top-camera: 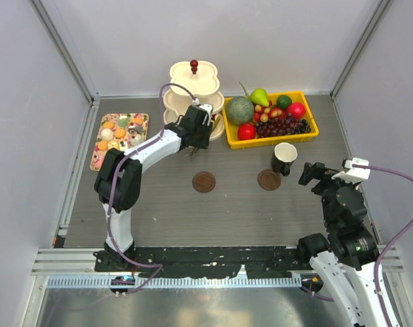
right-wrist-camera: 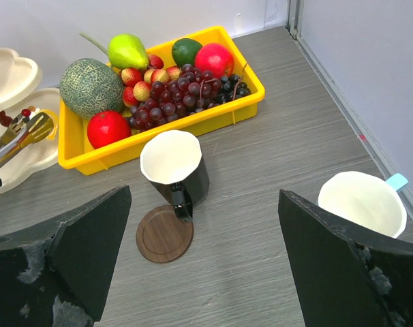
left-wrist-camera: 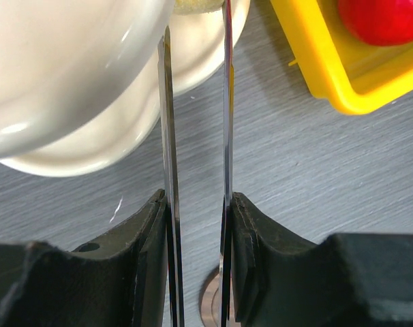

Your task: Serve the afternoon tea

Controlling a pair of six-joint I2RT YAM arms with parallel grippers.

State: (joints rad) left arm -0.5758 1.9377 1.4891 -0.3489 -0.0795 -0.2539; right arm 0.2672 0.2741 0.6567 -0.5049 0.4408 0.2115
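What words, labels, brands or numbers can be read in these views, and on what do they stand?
None can be read in any view.
Black mug, white mug, yellow tray, stand, coasters, tongs: no print visible.
Flowered tray: pattern only; too small to tell any lettering.

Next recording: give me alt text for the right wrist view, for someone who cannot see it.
A black mug stands beside a round wooden coaster, just ahead of the wide-open right gripper. Behind it is a yellow tray of fruit; a white mug stands at right, tongs over a cream stand at left.
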